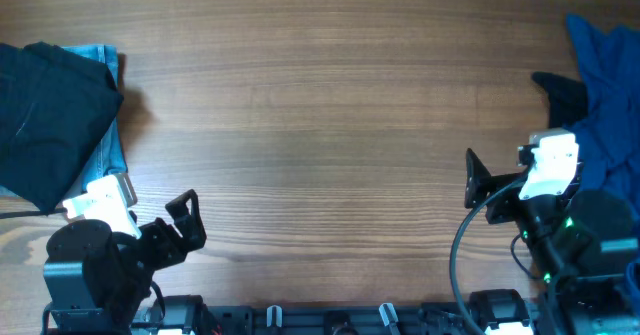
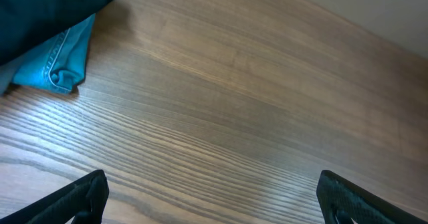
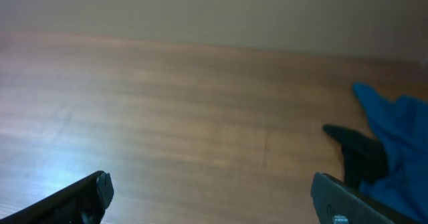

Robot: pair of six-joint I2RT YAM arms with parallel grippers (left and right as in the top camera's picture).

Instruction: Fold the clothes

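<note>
Left gripper (image 1: 188, 223): fingers (image 2: 80, 197) spread wide, holding nothing, over bare wood near the front edge.
Right gripper (image 1: 472, 180): fingers (image 3: 80, 194) also parted and empty, just beside the right-hand heap.
Black garment (image 1: 50, 115): folded flat at the table's (image 1: 320, 95) left edge, not gripped.
Light blue piece (image 1: 108, 150): denim-like, under the black garment, with its hem showing on the right.
Royal blue garment (image 1: 605, 75): crumpled at the right edge.
Dark cloth (image 1: 562, 95): pokes out at the royal blue garment's left side.
</note>
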